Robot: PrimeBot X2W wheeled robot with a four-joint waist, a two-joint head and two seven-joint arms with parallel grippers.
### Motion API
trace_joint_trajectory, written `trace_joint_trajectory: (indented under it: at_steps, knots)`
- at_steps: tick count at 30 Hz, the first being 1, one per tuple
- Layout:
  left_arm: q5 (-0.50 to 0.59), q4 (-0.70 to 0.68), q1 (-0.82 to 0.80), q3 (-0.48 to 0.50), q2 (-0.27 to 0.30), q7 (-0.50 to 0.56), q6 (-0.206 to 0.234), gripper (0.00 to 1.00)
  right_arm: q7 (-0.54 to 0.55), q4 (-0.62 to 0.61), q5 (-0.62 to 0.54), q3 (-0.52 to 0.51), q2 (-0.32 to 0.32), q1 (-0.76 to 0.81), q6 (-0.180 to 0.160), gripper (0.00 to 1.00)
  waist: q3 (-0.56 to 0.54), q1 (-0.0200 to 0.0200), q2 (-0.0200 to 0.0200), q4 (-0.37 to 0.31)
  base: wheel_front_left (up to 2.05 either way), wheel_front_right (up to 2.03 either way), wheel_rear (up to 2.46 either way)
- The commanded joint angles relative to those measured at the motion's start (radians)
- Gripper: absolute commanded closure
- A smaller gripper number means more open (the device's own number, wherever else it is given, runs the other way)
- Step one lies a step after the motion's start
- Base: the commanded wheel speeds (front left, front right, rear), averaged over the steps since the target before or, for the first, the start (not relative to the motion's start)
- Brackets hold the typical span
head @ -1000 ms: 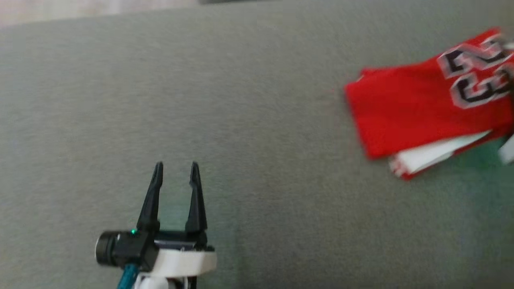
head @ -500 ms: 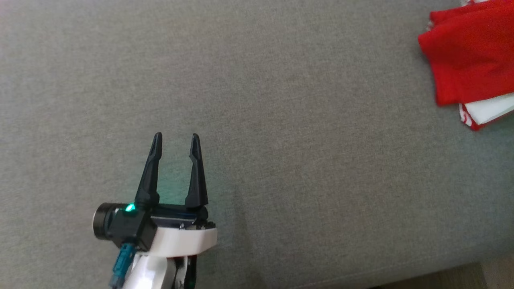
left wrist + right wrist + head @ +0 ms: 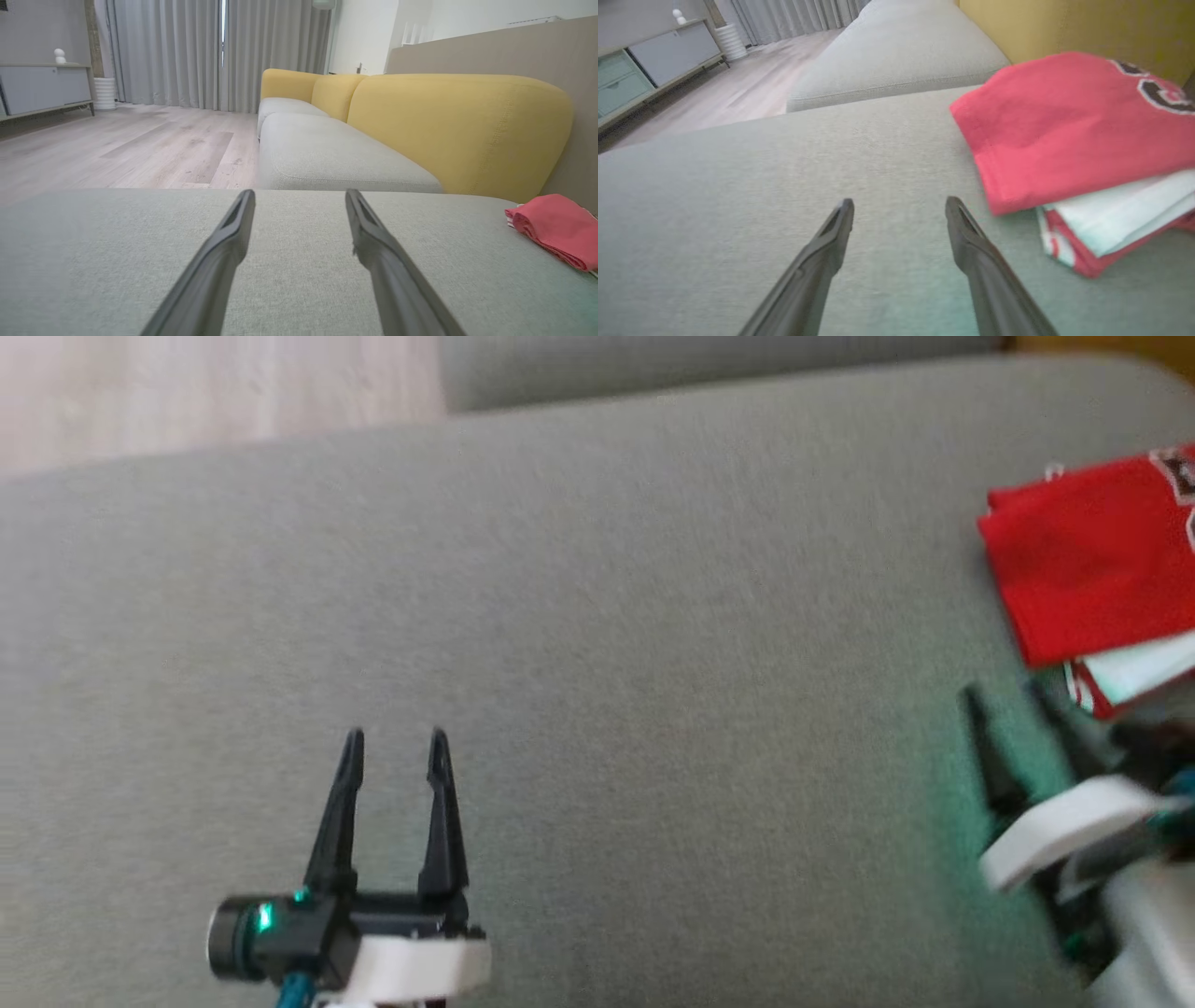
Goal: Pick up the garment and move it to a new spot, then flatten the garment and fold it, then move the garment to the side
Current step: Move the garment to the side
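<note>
On a grey fabric sofa seat (image 3: 597, 616), a folded red-and-white jersey (image 3: 1092, 560) is lying far right, beside the right gripper (image 3: 900, 204). That one and the left gripper (image 3: 396, 739) are being held spread, empty. The cloth is likely light and floppy, best pinched through all layers at the edge.

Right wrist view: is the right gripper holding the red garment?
No, the right gripper is open and empty, and the folded red garment lies on the cushion beside it.
</note>
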Motion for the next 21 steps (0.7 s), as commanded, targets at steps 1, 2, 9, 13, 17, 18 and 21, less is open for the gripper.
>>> trace_joint_trajectory:
  at_steps: [1,2,9,13,17,18,21]
  knots:
    - [0.012,-0.033,0.008,0.040,-0.005,-0.008,0.003,0.00,-0.047,-0.024,0.006,0.039,0.017,0.026,0.007,0.00,-0.099,0.0002,0.0000,0.062,0.00,0.00,0.00]
    - [0.012,-0.033,0.025,0.043,-0.005,-0.008,-0.001,0.00,-0.070,-0.020,0.004,0.053,0.039,0.044,0.007,0.00,-0.118,0.0002,0.0000,0.070,0.00,0.00,0.00]
    - [0.014,-0.036,0.118,0.074,-0.005,-0.008,-0.011,0.00,-0.160,-0.028,-0.134,0.045,0.168,0.151,0.007,0.00,-0.216,0.0002,0.0000,0.111,0.00,0.00,0.00]
    - [0.037,-0.029,0.154,0.090,-0.005,-0.008,-0.018,0.00,-0.162,-0.158,-0.300,-0.042,0.235,0.235,0.007,0.00,-0.244,0.0002,0.0000,0.117,0.00,0.00,0.00]
    - [0.072,-0.036,0.177,0.103,-0.005,-0.008,-0.021,0.00,-0.163,-0.293,-0.404,-0.126,0.294,0.336,0.007,0.00,-0.258,0.0002,0.0000,0.119,0.00,0.00,0.00]
    - [0.074,-0.039,0.183,0.106,-0.005,-0.008,-0.022,0.00,-0.163,-0.313,-0.418,-0.140,0.303,0.357,0.007,0.00,-0.261,0.0002,0.0000,0.118,0.00,0.00,0.00]
    - [0.074,-0.040,0.205,0.115,-0.005,-0.008,-0.024,0.00,-0.163,-0.343,-0.426,-0.164,0.321,0.401,0.007,0.00,-0.265,0.0002,0.0000,0.113,0.00,0.00,0.00]
